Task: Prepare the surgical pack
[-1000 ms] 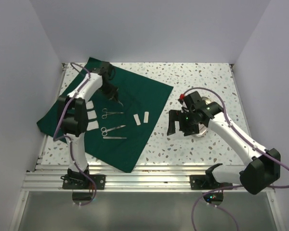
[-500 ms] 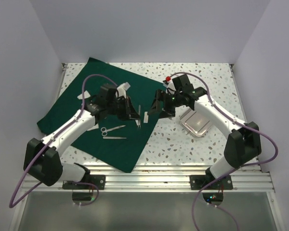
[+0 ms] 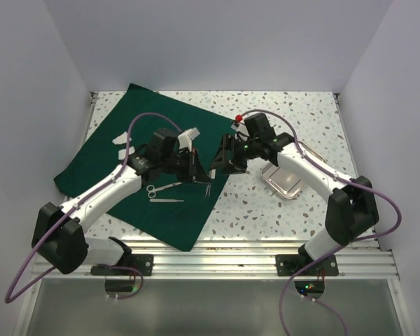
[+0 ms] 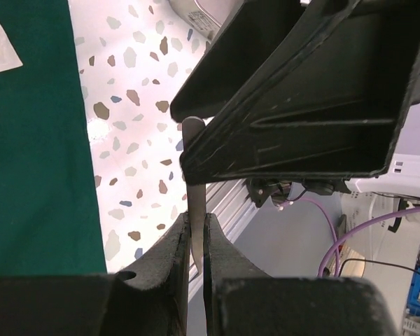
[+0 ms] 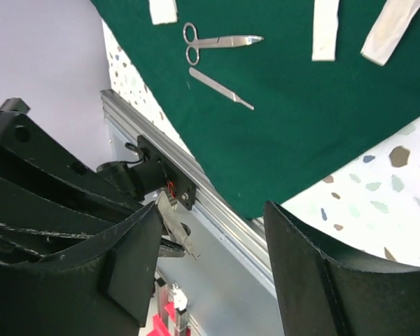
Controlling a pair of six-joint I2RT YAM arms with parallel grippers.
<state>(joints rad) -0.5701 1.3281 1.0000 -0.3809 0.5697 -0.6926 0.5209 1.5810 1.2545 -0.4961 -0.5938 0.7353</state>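
Observation:
The dark green cloth point(image 3: 126, 164) lies spread on the left of the table, with scissors point(image 3: 162, 187), a scalpel point(image 3: 166, 200) and white strips point(image 3: 189, 133) on it. My left gripper point(image 3: 200, 173) hovers over the cloth's right edge. In the left wrist view it point(image 4: 194, 227) is shut on a thin steel instrument point(image 4: 193, 150). My right gripper point(image 3: 221, 162) is open and close beside it. In the right wrist view point(image 5: 213, 241) the instrument point(image 5: 173, 222) stands just inside the gripper's left finger point(image 5: 129, 273). The scissors point(image 5: 220, 40) and scalpel point(image 5: 220, 87) also show there.
A shiny steel tray point(image 3: 287, 178) sits on the speckled table to the right of the cloth. The aluminium rail point(image 3: 210, 262) runs along the near edge. White walls close the back and sides.
My left gripper has come from the back of the cloth to its right edge, lifting the steel instrument. My right gripper has moved left from the tray to meet it.

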